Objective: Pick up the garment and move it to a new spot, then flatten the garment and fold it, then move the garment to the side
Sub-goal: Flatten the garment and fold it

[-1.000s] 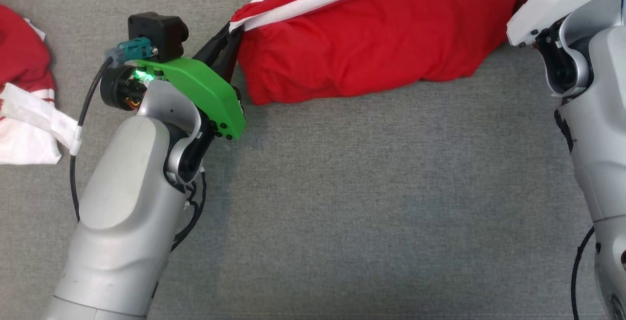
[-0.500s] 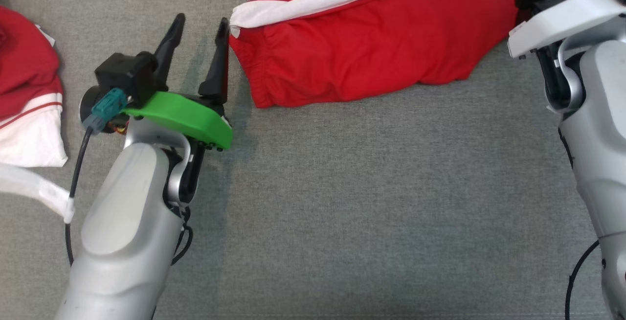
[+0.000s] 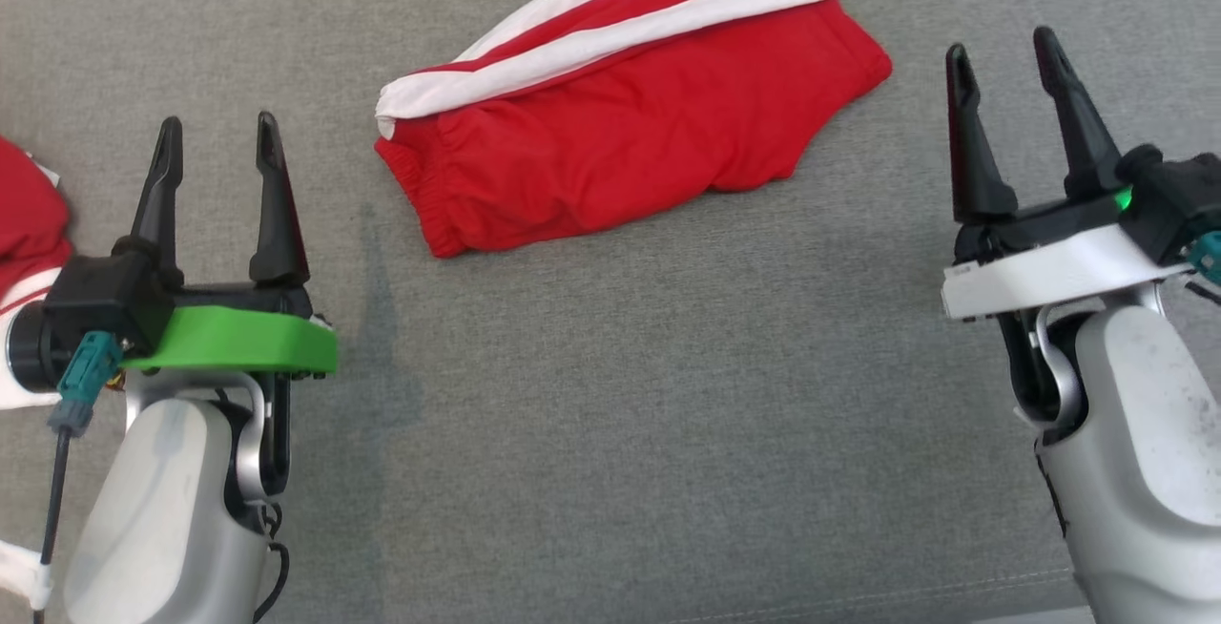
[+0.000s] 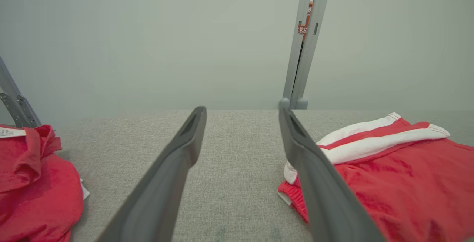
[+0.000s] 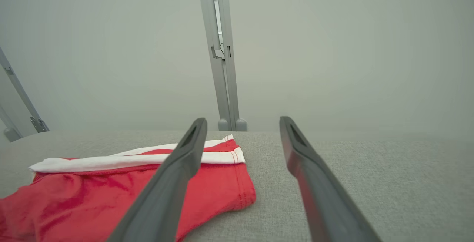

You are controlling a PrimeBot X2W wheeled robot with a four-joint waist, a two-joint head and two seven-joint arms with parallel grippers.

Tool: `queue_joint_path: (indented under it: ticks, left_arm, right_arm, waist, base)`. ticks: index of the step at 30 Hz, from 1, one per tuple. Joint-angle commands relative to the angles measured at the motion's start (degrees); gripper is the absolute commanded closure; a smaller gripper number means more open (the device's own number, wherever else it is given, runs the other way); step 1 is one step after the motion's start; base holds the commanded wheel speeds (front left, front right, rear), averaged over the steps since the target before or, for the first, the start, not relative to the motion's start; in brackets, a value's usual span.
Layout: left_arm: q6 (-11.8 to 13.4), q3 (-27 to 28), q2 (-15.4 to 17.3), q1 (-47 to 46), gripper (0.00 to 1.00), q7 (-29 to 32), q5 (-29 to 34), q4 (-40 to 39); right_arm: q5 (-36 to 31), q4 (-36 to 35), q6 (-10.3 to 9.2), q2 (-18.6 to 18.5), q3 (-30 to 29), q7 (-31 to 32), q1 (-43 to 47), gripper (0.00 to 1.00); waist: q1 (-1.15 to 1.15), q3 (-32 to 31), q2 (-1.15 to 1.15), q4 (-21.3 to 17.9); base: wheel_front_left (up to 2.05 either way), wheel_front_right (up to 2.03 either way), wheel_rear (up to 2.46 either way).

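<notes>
The garment, red shorts with white side stripes, lies folded on the grey cloth surface at upper centre of the head view. It shows at the right of the left wrist view and at the lower left of the right wrist view. My left gripper stands open at the left, well clear of the shorts' waistband end, with nothing between its fingers. My right gripper stands open at the right, apart from the shorts' leg end, also holding nothing.
Another red and white garment lies at the far left edge, beside my left wrist, and appears in the left wrist view. Grey frame posts stand behind the table's far edge before a plain wall.
Both grippers let go of the shorts, opened and drew back toward me and outward. The shorts now lie flat on the surface. The head camera's view has shifted too.
</notes>
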Motion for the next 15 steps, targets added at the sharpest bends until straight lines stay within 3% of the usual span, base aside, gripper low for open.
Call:
queue_joint_path:
  ticks: [1,15]
  left_arm:
    - [0.46,0.57,0.67,1.77,0.0,-0.36,0.48,-0.68]
    - [2.37,1.11,1.14,7.47,0.0,0.07,-0.27,-3.7]
  right_arm:
    - [-0.4,-1.02,-0.08,0.25,-0.06,0.05,1.74,0.0]
    - [-0.4,-6.24,-0.08,1.32,-1.5,3.25,7.74,0.0]
  waist:
    - [0.0,-2.36,0.0,-2.41]
    - [0.0,-3.86,0.0,-3.39]
  base:
    - [0.0,0.0,0.0]
    - [0.0,0.0,0.0]
